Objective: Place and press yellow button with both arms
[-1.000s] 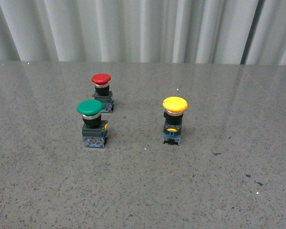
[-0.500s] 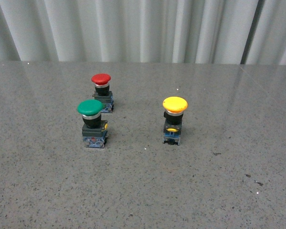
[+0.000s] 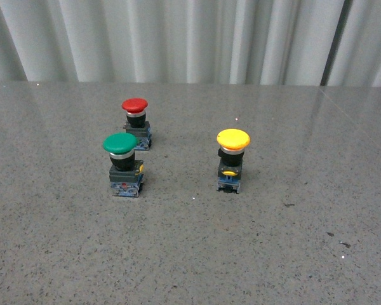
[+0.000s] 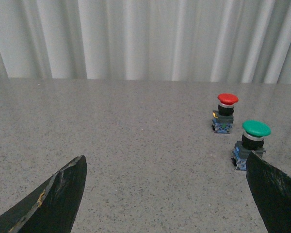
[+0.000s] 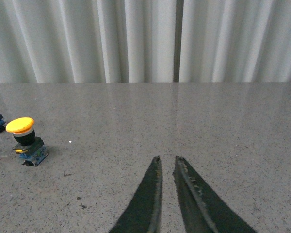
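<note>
The yellow button [image 3: 232,160] stands upright on the table [image 3: 254,254], right of the green [image 3: 122,164] and red [image 3: 136,122] switches. The left gripper [image 4: 167,194] is spread wide; the right gripper [image 5: 166,167] is nearly pressed together, empty.

A grey speckled table [image 3: 254,254] carries two push-button switches toward its left half, both upright. The green-capped switch [image 3: 122,164] stands nearer the front edge; the red-capped switch [image 3: 136,122] stands just behind it, closer to the back edge — near each other but apart. Each has a black neck on a blue-black base. A few small dark specks [image 3: 338,239] lie toward the front right corner. Behind the back edge hangs a pleated white curtain [image 3: 178,38] — with one dark gap at the right.
</note>
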Available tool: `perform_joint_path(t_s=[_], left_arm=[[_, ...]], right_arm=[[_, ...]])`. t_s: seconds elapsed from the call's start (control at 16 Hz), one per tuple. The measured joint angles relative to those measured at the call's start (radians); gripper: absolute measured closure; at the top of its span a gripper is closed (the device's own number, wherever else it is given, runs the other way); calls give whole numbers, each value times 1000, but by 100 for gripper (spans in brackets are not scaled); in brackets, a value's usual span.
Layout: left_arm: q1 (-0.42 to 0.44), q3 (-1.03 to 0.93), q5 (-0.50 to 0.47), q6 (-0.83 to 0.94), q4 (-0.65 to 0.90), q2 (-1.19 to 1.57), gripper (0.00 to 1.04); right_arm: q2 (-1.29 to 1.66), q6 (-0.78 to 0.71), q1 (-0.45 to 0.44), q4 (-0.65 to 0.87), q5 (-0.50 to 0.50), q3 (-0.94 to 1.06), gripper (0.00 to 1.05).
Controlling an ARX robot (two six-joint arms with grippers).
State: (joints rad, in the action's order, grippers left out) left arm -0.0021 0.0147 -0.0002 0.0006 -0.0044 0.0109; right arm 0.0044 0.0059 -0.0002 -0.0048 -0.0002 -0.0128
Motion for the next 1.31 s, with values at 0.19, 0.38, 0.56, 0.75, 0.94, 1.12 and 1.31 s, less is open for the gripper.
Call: perform_joint_path(t_s=[0.19,0.38,0.56,0.75,0.94,1.12,1.31], left_arm=[[0,0,0,0,0,0,7],[0,0,0,0,0,0,7],[0,0,0,0,0,0,7],[0,0,0,0,0,0,7],[0,0,0,0,0,0,7],[0,0,0,0,0,0,7],[0,0,0,0,0,0,7]], right_arm=[[0,0,0,0,0,0,64],[0,0,0,0,0,0,29],[0,0,0,0,0,0,6],[0,0,0,0,0,0,6],[0,0,0,0,0,0,6],[0,0,0,0,0,0,6],[0,0,0,0,0,0,6]])
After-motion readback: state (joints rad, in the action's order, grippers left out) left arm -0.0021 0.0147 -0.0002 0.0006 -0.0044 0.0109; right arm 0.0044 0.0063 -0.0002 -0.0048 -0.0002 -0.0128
